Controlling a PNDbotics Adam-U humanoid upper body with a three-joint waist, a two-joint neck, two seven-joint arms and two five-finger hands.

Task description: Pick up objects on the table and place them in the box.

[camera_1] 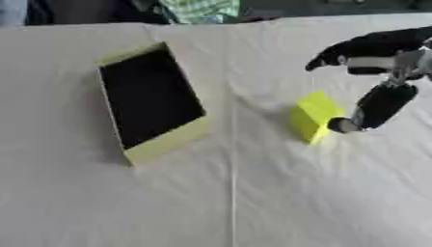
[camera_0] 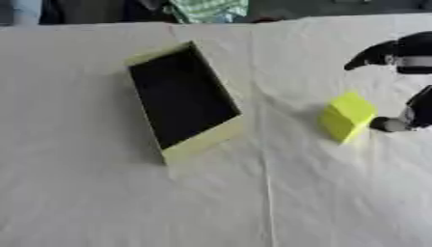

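Yellow block [camera_1: 314, 116] sits on the white cloth-covered table [camera_1: 253, 193], well right of the yellow box [camera_1: 150, 102], which has a dark inside and lies askew on the table with nothing visible in it. Right hand [camera_1: 380, 103] comes in from the right edge, fingers spread and not curled round anything, one dark fingertip [camera_1: 343, 125] down at the block's right side, touching or just beside it, another finger held above. Right eye view shows most of the hand; left eye view cuts it at the edge, and left hand shows in neither.
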